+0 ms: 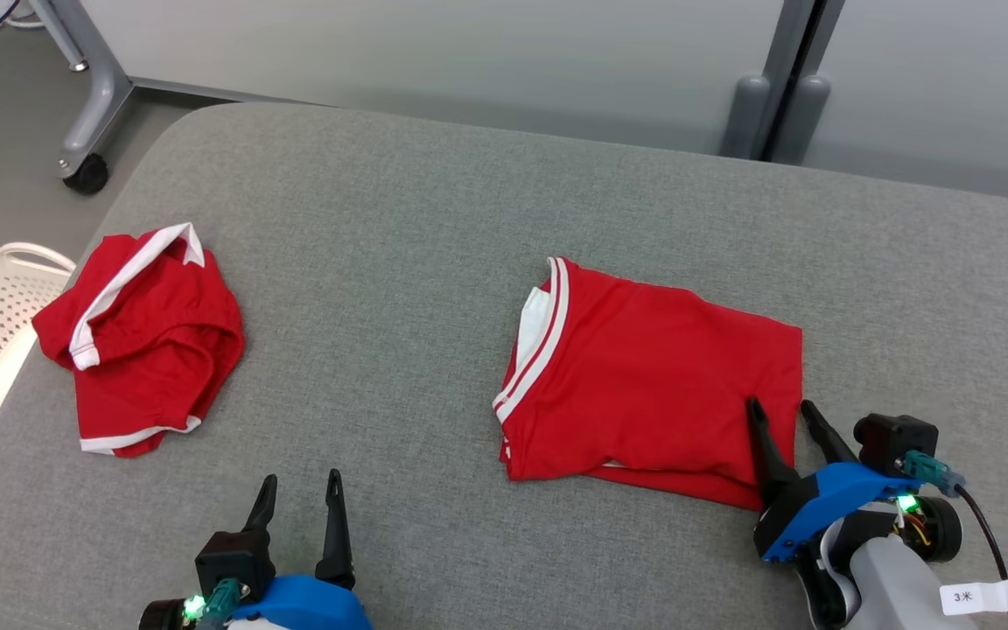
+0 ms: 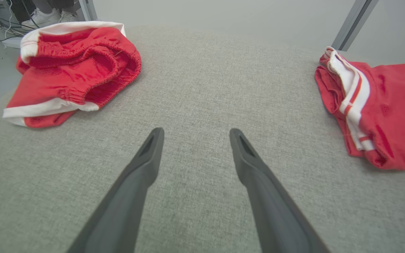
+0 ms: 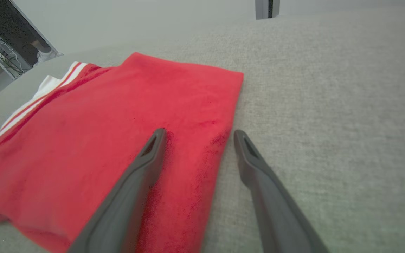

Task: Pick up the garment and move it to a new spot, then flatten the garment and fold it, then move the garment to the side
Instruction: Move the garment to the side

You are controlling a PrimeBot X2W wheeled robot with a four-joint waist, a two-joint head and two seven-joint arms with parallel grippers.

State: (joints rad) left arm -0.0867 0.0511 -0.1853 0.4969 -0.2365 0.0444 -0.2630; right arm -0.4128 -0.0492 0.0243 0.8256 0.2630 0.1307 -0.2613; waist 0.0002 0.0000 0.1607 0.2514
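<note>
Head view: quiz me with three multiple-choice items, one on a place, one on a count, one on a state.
1. Where does the folded red, white-striped garment lie?
A) by the right fingers
B) on a chair
C) in a drawer

2. How many red garments lie on the grey fabric-covered table?
A) one
B) two
C) three

3. The left fingers are:
A) open, empty
B) shut on cloth
C) shut, empty

Answers:
1 A, those fingers straddle its edge.
2 B, the folded one plus a crumpled red garment.
3 A, a clear gap stands between them over bare fabric.
</note>
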